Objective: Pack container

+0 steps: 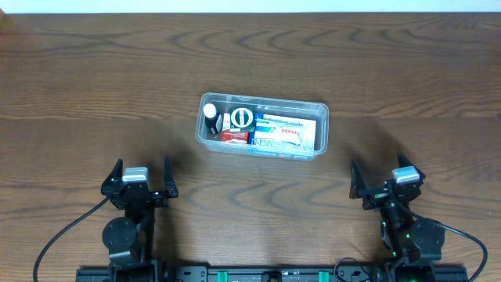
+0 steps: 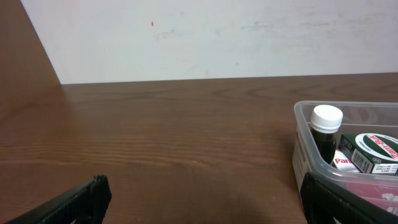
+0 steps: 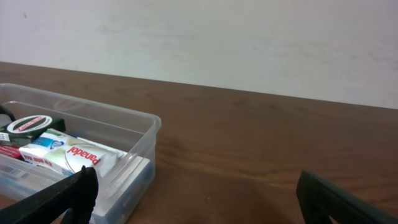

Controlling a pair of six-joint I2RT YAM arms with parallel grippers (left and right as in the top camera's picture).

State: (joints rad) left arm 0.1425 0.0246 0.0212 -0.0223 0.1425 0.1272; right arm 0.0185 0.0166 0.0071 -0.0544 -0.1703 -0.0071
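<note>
Both spread wide, empty, left claw (image 1: 142, 166), right claw (image 1: 377, 166); container (image 1: 266, 101) apart

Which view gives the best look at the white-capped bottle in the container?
Left wrist: the white-capped bottle stands upright at one end of the container, with its white cap and dark body seen side-on. Overhead shows mainly its cap from above. Right wrist shows only the other end with the packets; I cannot make out the bottle there.
</note>
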